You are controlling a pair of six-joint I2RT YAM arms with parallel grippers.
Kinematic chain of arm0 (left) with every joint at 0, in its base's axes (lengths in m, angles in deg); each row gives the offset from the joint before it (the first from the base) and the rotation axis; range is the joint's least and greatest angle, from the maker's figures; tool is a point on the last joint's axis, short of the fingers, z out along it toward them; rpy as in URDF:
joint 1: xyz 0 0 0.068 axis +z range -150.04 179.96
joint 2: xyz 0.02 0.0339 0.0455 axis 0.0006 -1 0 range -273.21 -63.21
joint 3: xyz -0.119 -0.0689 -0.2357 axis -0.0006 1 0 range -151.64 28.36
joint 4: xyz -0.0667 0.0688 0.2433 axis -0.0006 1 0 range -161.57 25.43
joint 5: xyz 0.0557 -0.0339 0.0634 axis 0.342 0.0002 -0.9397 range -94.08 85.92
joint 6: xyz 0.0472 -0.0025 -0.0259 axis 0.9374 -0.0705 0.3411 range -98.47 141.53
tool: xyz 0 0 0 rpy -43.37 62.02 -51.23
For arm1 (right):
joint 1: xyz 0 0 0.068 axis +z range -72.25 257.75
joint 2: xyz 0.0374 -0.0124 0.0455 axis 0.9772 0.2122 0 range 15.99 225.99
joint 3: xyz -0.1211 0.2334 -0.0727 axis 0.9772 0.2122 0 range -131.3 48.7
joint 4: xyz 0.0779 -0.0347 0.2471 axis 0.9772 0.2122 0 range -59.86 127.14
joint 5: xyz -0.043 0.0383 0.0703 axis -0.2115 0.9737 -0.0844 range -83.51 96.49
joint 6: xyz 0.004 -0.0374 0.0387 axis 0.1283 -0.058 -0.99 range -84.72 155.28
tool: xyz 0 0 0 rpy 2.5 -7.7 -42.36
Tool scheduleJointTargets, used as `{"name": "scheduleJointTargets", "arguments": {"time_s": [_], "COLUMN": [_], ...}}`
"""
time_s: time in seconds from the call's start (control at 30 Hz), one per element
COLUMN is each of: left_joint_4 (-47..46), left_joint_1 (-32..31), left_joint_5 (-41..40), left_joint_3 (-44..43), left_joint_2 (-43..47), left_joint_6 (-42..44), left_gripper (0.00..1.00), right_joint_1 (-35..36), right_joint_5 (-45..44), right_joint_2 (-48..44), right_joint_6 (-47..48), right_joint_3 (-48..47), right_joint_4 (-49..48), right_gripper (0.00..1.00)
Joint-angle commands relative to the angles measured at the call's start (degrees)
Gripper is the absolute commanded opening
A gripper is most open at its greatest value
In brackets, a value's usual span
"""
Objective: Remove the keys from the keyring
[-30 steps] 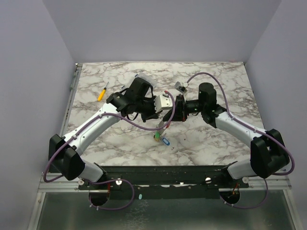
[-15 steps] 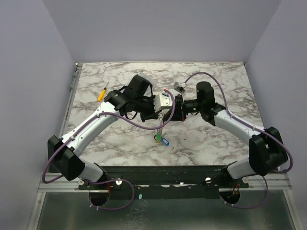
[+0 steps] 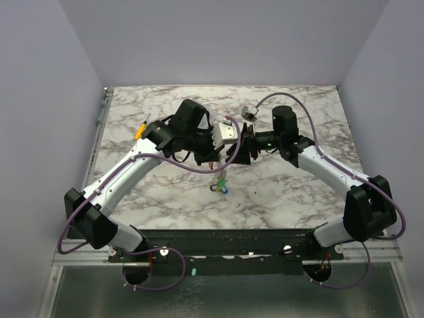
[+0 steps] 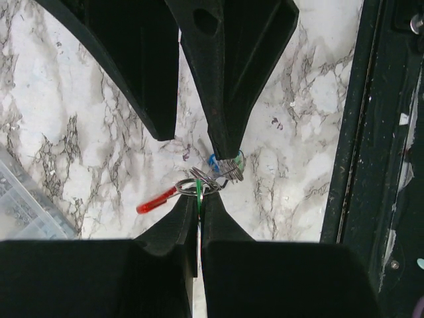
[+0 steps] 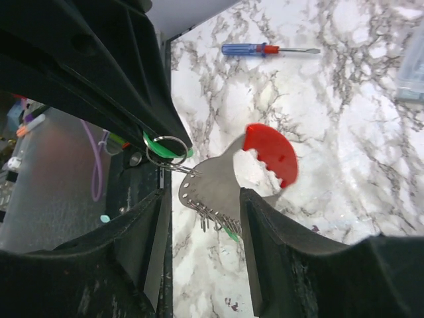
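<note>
**Left wrist view.** Left claw (image 4: 199,199) is clenched on the keyring (image 4: 204,177), with a green sliver in the same pinch. The red fob (image 4: 156,201) sticks out sideways from the ring, its long axis lying across the view. The right claw (image 4: 195,146) faces in from the opposite side, jaws apart, gripping nothing. One of its finger tips is at the blue and green tags of the keys (image 4: 224,163); touching or just beside, cannot tell. A corner of a clear box (image 4: 26,209) shows at the edge, on the tabletop (image 4: 291,99).

**Right wrist view.** This shows what the left wrist view hides. The fob is a silvery plate with a red arc, and it lies beyond the tips of the right claw's open jaws. Its long axis runs from the ring sideways, across in front of that claw. The ring sits beyond the plate, at the left claw's tips. Thin key pieces fringe the plate's near edge. A blue-handled screwdriver (image 5: 265,48) lies well apart.

**Top view.** The claws meet tip to tip over mid-tabletop, and the ring is too small to read. The tags show just nearer than the claws; whether they rest on the tabletop, cannot tell.

**Judgement.** The right claw is free and nearest the keys. The next grip turns on closing on a tag beside the ring, not on the plate.
</note>
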Motion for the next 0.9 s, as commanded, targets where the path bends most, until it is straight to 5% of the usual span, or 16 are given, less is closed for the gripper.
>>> {"name": "scheduleJointTargets", "arguments": {"time_s": [0.0,0.87], "left_joint_4": [0.06,-5.2], "left_joint_1": [0.15,2.76], "left_joint_5": [-0.56,3.44], "left_joint_3": [-3.77,-4.93], "left_joint_2": [-1.67,-7.31], "left_joint_6": [-5.53,-22.94], "left_gripper": [0.0,0.0], "right_joint_1": [-1.27,-1.36], "right_joint_5": [-3.16,0.1], "right_joint_2": [-2.56,-3.3], "right_joint_6": [3.12,-10.12], "right_joint_3": [-2.01,7.44], "right_joint_4": [4.5,-13.19], "right_gripper": [0.54,0.42]}}
